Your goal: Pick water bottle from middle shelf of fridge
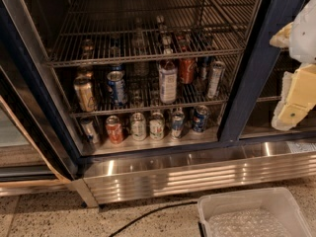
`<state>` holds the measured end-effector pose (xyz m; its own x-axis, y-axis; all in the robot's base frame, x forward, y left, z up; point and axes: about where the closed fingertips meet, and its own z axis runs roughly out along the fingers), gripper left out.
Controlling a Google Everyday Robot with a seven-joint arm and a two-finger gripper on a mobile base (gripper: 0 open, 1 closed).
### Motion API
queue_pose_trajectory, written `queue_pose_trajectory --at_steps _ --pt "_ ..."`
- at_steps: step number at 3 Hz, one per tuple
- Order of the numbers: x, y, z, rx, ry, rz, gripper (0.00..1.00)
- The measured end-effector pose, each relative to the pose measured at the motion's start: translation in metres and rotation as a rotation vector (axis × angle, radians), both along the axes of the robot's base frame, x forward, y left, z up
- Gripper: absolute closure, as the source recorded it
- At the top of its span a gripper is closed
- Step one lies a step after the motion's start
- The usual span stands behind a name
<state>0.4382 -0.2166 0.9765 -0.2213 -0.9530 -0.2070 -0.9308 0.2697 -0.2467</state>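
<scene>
The water bottle (140,67) stands far left of the pincer (290,104).

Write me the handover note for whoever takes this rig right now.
Hand: far right, in front of the fridge's blue door frame, outside the open bay, nowhere near the bottle.
Water bottle: standing on the middle shelf, toward the back, between the blue can and the white-labelled bottle.
Done: nothing grasped yet.
Left: reach in, grasp the water bottle, lift it out.
</scene>
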Motion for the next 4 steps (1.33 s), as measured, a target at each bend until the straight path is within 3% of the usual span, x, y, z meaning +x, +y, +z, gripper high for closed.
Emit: queue_pose_trajectory --at_steps 1,2,4 --pt "0.0 0.0 0.0 0.0 0.0 0.0 0.0" --pt "-0.002 0.017 -0.01 0.026 -0.005 -0.003 0.0" --pt "0.0 0.097 -0.07 0.112 -0.011 0.078 0.0"
